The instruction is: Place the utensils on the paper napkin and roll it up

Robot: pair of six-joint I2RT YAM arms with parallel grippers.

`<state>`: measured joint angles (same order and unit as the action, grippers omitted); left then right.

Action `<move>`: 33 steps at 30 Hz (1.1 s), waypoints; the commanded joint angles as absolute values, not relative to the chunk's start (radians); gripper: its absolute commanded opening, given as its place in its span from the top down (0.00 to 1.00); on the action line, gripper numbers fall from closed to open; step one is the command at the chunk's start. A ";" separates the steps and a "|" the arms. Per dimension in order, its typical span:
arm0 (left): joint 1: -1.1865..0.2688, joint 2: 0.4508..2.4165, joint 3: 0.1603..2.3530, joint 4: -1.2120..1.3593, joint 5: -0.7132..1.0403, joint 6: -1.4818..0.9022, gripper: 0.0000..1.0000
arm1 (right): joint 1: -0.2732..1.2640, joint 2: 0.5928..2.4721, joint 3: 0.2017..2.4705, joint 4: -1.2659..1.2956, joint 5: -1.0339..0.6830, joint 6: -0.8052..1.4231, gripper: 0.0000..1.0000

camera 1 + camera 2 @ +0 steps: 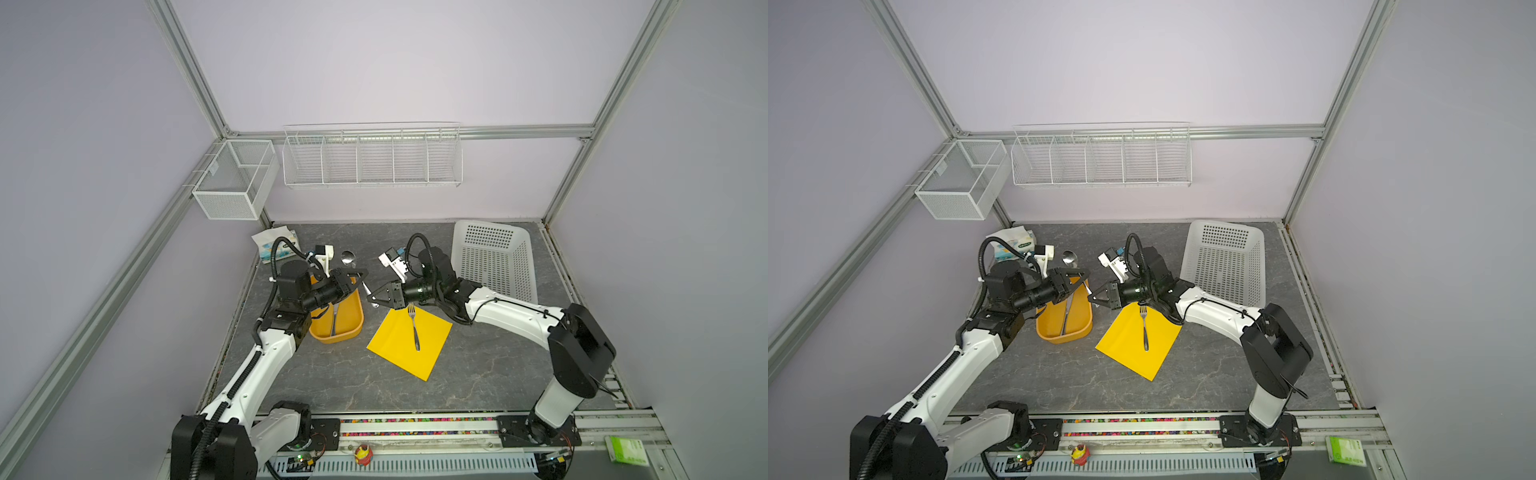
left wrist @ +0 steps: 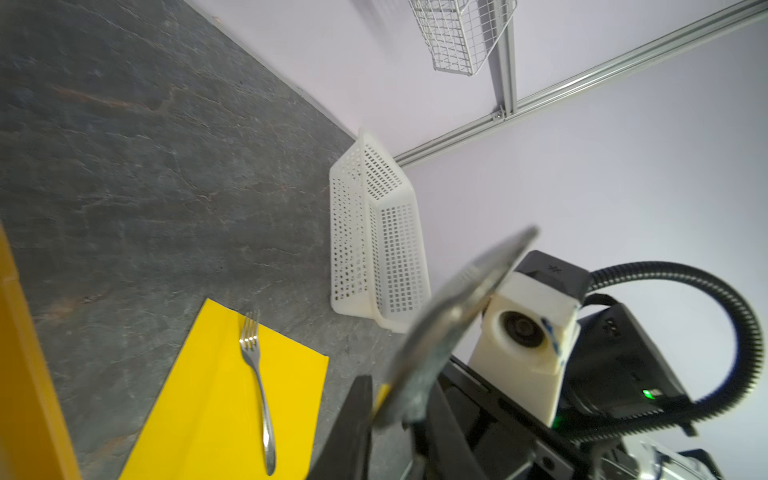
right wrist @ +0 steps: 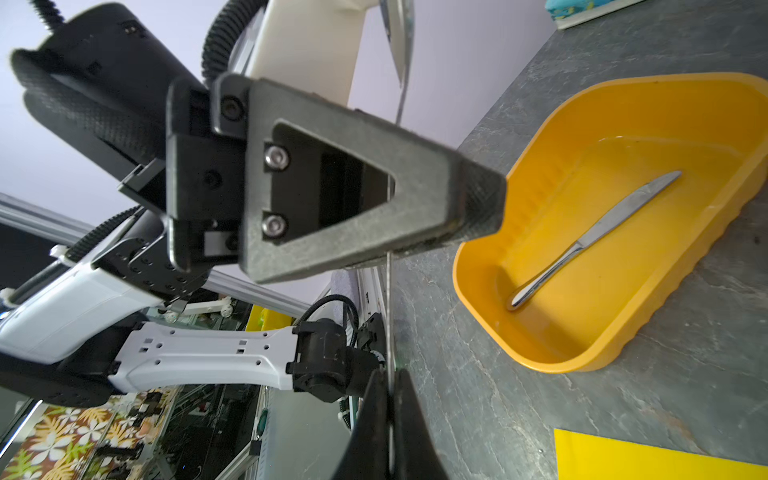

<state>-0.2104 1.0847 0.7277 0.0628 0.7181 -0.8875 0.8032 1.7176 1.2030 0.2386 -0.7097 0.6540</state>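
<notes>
Fork is laid on the yellow napkin, tines toward the back wall. The napkin is spread flat on the table, right of the orange tray. Knife is left inside the tray. Spoon is held in the air above the tray's far end, bowl up. Right gripper jaws are clamped tight on its handle. The spoon also passes between the left gripper jaws; whether they are gripping cannot be told.
</notes>
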 commanded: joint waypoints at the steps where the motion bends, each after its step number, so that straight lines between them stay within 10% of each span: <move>1: -0.219 1.071 0.758 -0.060 0.594 -0.872 0.73 | 0.815 1.657 1.192 0.180 -0.576 0.624 0.93; 33: -0.345 1.170 0.868 -0.194 0.421 -0.895 0.87 | 0.917 1.638 1.267 -0.079 -0.294 0.439 0.93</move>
<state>-0.3367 1.1595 0.8280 -0.1997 0.4412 -0.9039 0.9081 1.6905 1.2606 -0.0929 -0.2783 0.4553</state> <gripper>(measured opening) 0.127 0.069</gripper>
